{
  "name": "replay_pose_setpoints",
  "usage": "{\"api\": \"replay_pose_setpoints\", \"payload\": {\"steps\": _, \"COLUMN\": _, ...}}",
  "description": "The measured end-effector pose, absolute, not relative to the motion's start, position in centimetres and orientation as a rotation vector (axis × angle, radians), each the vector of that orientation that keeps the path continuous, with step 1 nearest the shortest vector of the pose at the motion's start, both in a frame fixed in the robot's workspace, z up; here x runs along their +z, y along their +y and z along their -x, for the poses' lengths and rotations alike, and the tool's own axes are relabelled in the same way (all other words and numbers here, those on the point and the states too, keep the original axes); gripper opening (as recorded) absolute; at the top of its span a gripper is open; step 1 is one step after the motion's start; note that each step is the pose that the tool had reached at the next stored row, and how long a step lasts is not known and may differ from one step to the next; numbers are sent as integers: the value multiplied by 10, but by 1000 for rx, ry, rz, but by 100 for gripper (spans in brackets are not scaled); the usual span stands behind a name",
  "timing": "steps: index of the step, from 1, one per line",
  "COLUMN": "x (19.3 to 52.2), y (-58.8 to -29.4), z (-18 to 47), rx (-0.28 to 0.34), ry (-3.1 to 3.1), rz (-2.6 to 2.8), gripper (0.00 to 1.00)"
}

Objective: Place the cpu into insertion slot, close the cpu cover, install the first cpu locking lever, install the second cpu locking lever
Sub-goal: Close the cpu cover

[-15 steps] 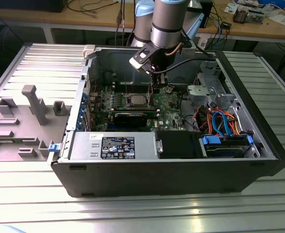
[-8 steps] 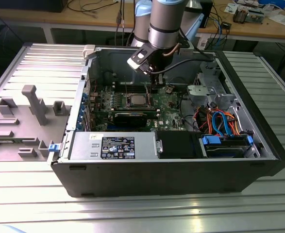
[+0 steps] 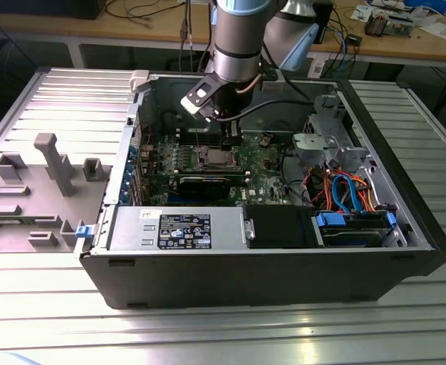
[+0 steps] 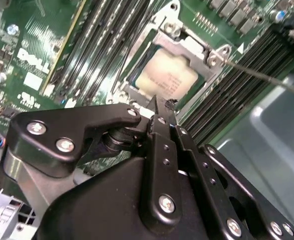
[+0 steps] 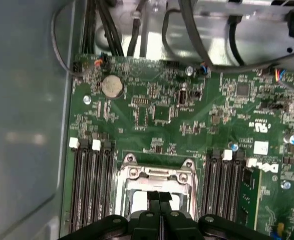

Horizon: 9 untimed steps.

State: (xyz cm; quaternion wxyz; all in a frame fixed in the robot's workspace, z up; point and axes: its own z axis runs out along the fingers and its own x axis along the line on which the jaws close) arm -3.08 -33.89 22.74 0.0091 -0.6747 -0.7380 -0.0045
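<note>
Two fingers are being kept squeezed together with nothing visibly caught between them, so the gripper (image 4: 161,106) is probably being used as a closed pusher rather than a grabber right now.

Going across the exterior view from its left: the grey fixture tray (image 3: 33,190) is being left well apart from the gripper, out on the table (image 3: 55,319) beside the computer case (image 3: 245,266), so it's not being involved at all.

Further along, the gripper is being held low inside the case, directly above the insertion slot (image 3: 213,158) on the green motherboard (image 3: 268,171), which figures, since that's where the work is being done.

In the second wrist view the cpu (image 4: 168,75) is being shown seated in the slot, just ahead of the fingertips. The cpu cover (image 4: 187,46) looks to be lying down over it, with the chip's face being framed by its window.

One thin locking lever (image 4: 259,76) is being left sticking out from the socket corner, off to one side of the tips, so it's likely not latched yet.

On the far side of the gripper, the cable bundle (image 3: 344,190) is being kept well clear.
</note>
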Motion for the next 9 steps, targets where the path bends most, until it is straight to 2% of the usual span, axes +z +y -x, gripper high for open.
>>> {"api": "replay_pose_setpoints", "payload": {"steps": 9, "x": 221, "y": -339, "z": 48, "rx": -14, "ry": -2331, "rz": 2078, "gripper": 11}}
